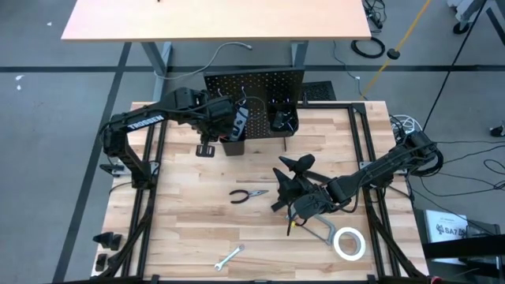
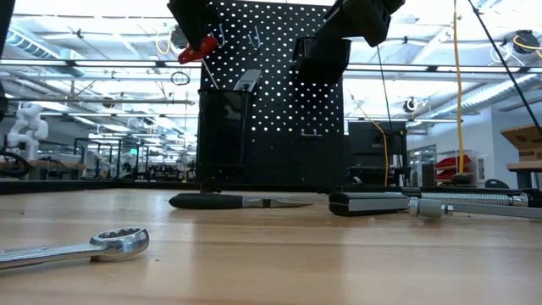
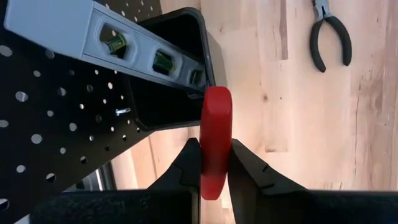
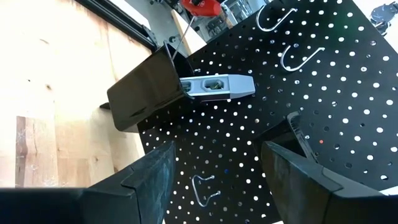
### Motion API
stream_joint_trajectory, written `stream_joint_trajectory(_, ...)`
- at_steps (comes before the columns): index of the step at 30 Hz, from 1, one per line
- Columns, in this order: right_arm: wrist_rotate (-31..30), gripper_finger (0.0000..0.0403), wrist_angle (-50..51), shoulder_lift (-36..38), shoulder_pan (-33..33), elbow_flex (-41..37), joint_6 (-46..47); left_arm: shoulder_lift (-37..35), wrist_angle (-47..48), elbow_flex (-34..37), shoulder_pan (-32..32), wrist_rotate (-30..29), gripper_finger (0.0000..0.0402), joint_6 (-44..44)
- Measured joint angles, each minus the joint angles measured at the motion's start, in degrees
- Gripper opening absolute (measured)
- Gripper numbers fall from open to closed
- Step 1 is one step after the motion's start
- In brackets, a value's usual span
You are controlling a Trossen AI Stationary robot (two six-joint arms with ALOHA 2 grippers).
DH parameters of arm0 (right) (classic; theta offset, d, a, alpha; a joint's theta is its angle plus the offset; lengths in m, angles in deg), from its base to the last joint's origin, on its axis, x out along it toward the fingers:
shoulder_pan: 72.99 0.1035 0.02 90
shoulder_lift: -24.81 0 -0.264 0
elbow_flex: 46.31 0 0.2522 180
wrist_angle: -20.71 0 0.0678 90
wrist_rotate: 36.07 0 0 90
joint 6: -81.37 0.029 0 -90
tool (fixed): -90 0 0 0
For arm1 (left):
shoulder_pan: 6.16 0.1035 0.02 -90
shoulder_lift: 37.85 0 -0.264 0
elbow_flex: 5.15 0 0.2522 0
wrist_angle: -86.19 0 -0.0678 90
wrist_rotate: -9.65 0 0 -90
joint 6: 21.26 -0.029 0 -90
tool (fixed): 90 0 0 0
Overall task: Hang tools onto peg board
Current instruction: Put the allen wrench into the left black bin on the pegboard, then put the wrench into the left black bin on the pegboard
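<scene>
— Surface?
— Pale wood table (image 1: 181, 237), black frame rails at both sides. Carries pliers (image 1: 248, 195) near the middle, a silver wrench (image 1: 230, 257) by the near edge, a white tape roll (image 1: 349, 243) at the near right, and a grey bar clamp (image 1: 314, 229) just beside the roll.
— And the peg board?
— Stands upright at the far edge (image 1: 252, 83), with two black bins on its front. Blue-grey level (image 3: 124, 43) leaning out of the left bin (image 4: 143, 93). Silver hooks (image 4: 301, 55) higher up, bare.
— Left gripper?
— Up by the left bin (image 3: 216, 149), pinched tight on the red-handled screwdriver (image 3: 216, 112), shaft pointing toward the bin.
— Right gripper?
— Over mid-table (image 4: 217, 149), facing the board, fingers spread wide, holding nothing.
— Room?
— Grey floor with dark tape lines, a tan desk (image 1: 213, 20) beyond the board, and loose cables at the right. Open workshop hall behind, strip lights overhead, a white robot figure (image 2: 21, 127) far off.
</scene>
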Motion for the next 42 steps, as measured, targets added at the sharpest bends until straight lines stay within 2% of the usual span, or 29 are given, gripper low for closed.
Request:
stream_joint_trajectory(7, 0.0, 0.0231, 0.0, 0.0, -0.1, 0.0, 0.1, 0.0, -0.2, 0.0, 0.0, -1.5, 0.0052, 0.4)
stream_joint_trajectory(12, 0.0, 0.0231, 0.0, 0.0, -0.1, 0.0, 0.0, 0.0, -2.9, 0.0, -0.4, -7.1, 0.0097, 0.4)
stream_joint_trajectory(19, 0.0, 0.0231, 0.0, 0.0, -0.1, 0.0, 0.0, 0.0, -4.8, 0.0, -1.3, -9.5, 0.0154, 0.3)
stream_joint_trajectory(24, 0.0, 0.0231, 0.1, 0.0, -0.1, 0.0, 0.0, 0.0, -5.2, 0.0, -2.4, -15.2, 0.0163, 1.7)
stream_joint_trajectory(29, 0.0, 0.0231, 0.3, 0.0, -0.1, 0.0, 0.3, 0.0, -3.2, 0.0, -3.4, -15.5, 0.0164, 4.9)
stream_joint_trajectory(34, -0.4, 0.0231, 1.1, 0.0, 0.7, 0.0, 0.3, -0.3, 0.1, 0.1, -5.4, -14.8, 0.0164, 11.8)
stream_joint_trajectory(39, -0.4, 0.0231, 2.1, 0.0, 2.6, 0.0, 0.4, -3.1, 0.0, 0.1, -7.5, -3.7, 0.0164, 15.8)
stream_joint_trajectory(42, -0.5, 0.0231, 2.1, 0.0, 3.8, 0.0, 0.4, -6.1, 0.0, 0.1, -9.1, 0.0, 0.0164, 18.4)
